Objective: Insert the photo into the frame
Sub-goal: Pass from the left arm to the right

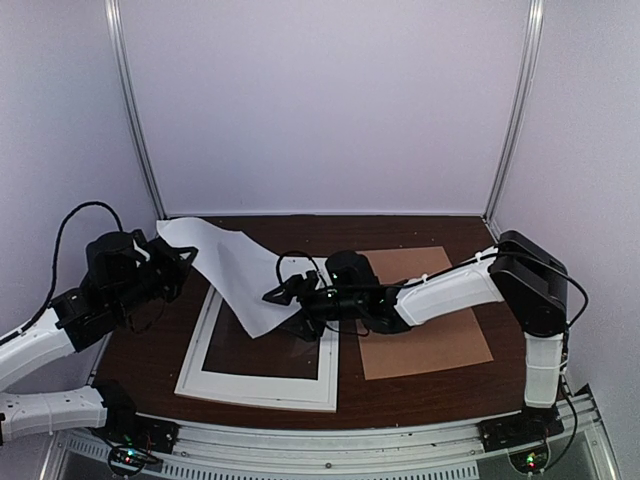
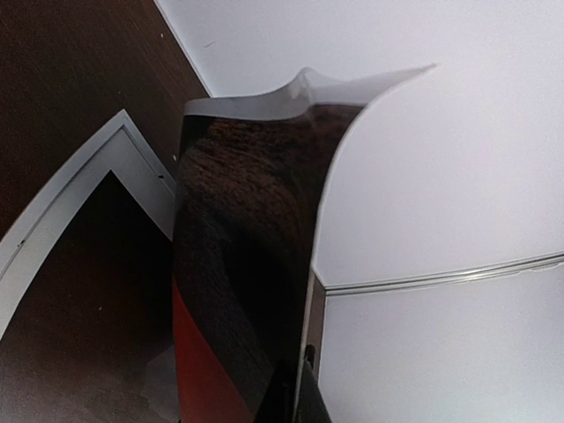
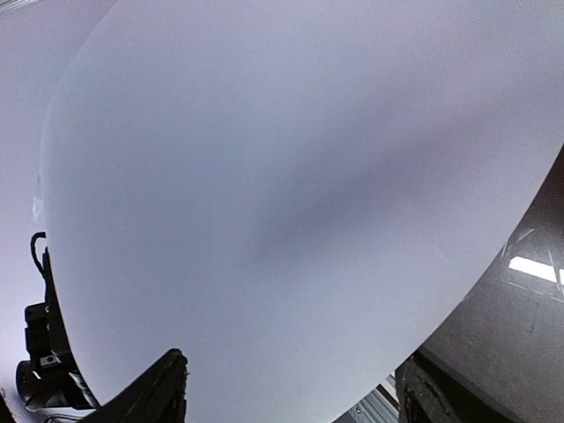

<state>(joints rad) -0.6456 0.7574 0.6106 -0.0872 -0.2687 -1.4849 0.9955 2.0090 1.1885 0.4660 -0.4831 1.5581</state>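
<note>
Photo (image 1: 235,275) sits left of centre in the top view, lifted off the table (image 1: 420,385) and bowed, with its white back turned up. Its upper left corner is pinched in the closed left gripper (image 1: 172,258), and the sheet slopes down to the right over the upper part of the frame (image 1: 260,388). The frame lies flat at lower left of centre. A brown backing board (image 1: 430,320) lies to its right.

In the left wrist view the photo (image 2: 238,247) curls, showing its dark and red printed face, with a corner of the frame (image 2: 106,167) at the left.

The right gripper (image 1: 278,295) is at the photo's lower right edge. In its wrist view its fingers (image 3: 163,392) stand wide apart under the white back of the photo (image 3: 282,203). Whether they touch the sheet cannot be told.
</note>
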